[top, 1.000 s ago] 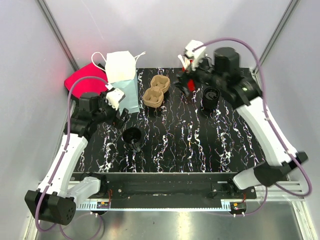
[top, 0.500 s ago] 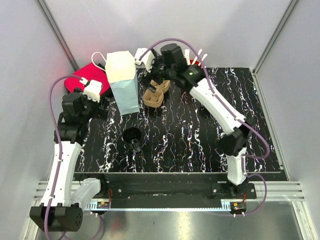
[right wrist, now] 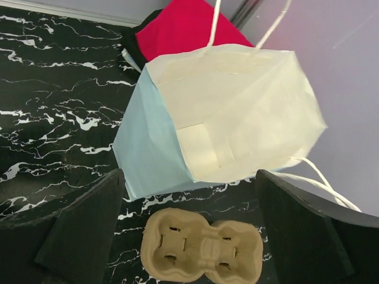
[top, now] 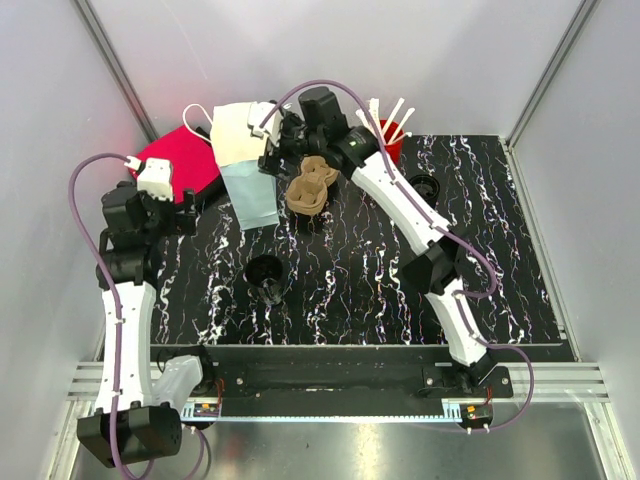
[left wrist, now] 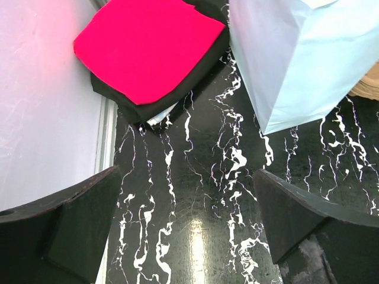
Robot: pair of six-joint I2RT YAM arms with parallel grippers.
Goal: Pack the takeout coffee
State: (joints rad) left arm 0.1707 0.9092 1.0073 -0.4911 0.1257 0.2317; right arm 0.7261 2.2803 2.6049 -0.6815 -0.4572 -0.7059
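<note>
The takeout coffee (top: 426,187), a small black lidded cup, stood on the black marbled table (top: 350,300) toward the back right. It sat just beside the right arm's forearm, which partly hid it in the overhead view, and near a red cup of stirrers (top: 388,138). Neither arm held it.

The right gripper (right wrist: 189,177) hovered over the open mouth of the paper bag (right wrist: 225,118), its two fingers spread wide and grasping nothing. The bag, cream-white inside and pale blue on its side, stood at the back left of the table, its string handles trailing loose. A cardboard two-cup carrier (right wrist: 203,248) lay just beside the foot of the bag, on the side facing the middle of the table.

The left gripper (left wrist: 186,177) was likewise released, jaws well apart over bare tabletop near the left edge. The bag's lower corner was ahead to its right, and a bright pink-red pad (left wrist: 148,47) on a black base lay ahead near the wall. A lidless black cup (top: 265,277) stood apart from the other items, nearer the front of the table, between the two arms.
</note>
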